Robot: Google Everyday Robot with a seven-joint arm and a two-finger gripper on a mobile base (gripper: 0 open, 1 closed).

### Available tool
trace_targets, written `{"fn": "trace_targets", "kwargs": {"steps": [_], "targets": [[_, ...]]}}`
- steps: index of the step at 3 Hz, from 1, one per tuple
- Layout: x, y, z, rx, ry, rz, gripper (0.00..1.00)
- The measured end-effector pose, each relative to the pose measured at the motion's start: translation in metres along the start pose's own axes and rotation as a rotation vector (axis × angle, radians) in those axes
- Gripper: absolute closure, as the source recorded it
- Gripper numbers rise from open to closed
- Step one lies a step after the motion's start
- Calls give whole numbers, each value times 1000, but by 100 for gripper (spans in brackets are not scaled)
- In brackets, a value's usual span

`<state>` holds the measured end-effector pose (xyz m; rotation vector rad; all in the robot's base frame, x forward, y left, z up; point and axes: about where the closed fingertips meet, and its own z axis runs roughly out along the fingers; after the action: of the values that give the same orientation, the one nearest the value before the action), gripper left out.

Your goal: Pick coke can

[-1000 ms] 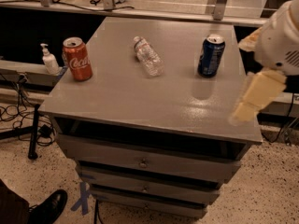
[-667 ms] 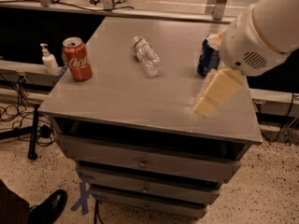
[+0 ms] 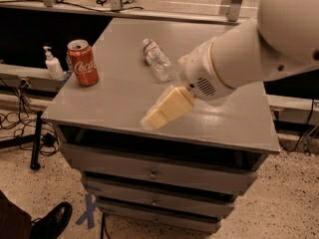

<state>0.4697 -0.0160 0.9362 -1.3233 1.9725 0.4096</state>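
The grey surface [image 3: 124, 98] tops a chest of drawers [image 3: 154, 173] and carries everything that matters here. The white arm [image 3: 249, 59] reaches in from the upper right of the view and hangs over the surface's middle and right side. At its end the cream claw [image 3: 167, 108] points down and to the left, over the front-centre part of the top and near the front edge. It is wide open, and it appears to hold nothing. A clear bottle [image 3: 158, 59] lies on its side near the middle, just behind the claw, with its long axis running from back-left to front-right. The coke can [image 3: 83, 62] stands upright at the surface's left edge, silver top up and white script facing the camera. It is well apart from the claw, off to the claw's left and somewhat further back. Nothing stands between them, since the bottle lies behind that line. As I judge it, the coming move is a leftward sweep across the bare top, ending in a side-on approach to the can's upright body. A small pump bottle [image 3: 52, 63] stands on a ledge just left of the can, so there is little room for overshoot.
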Motion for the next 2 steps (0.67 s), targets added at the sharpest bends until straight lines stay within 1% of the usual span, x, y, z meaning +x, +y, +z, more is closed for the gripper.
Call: {"fn": "trace_targets", "kwargs": {"steps": [1,2], "targets": [[-11,-4,1,27,-37,6,0],[-11,-4,1,27,-37,6,0]]}}
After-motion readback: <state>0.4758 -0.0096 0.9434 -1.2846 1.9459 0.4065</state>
